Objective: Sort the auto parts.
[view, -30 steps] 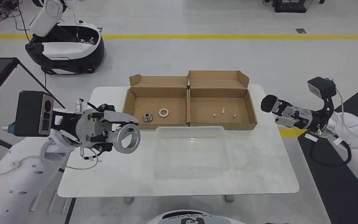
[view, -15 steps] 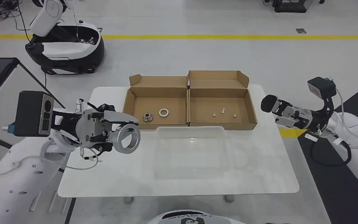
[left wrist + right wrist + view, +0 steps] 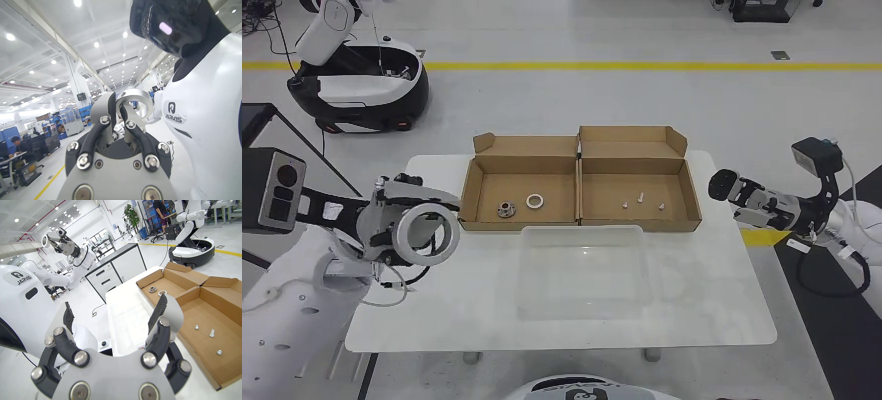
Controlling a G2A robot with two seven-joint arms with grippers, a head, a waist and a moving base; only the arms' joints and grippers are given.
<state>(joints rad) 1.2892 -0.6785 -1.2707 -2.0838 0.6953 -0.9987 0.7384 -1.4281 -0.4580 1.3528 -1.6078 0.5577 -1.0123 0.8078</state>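
A large metal ring (image 3: 144, 98) is pinched by the left hand (image 3: 117, 110), with one finger set inside the ring and the other pressed against its outer wall. The ring is held high in the air over the left edge of the counter (image 3: 712, 290), apart from everything lying on it. The right hand (image 3: 115, 308) is held off the right side of the counter, beside the right cardboard box (image 3: 632, 165); its fingers are spread wide and nothing is gripped between them.

Two open cardboard boxes are set side by side, touching, at the far part of the counter. In the left cardboard box (image 3: 526, 165) a metal flanged hub (image 3: 504, 209) and a white ring (image 3: 536, 201) are laid near each other. Three small bolts (image 3: 640, 197) are scattered on the floor of the right box. A clear plastic bin (image 3: 582, 229) is placed just in front of the two boxes.
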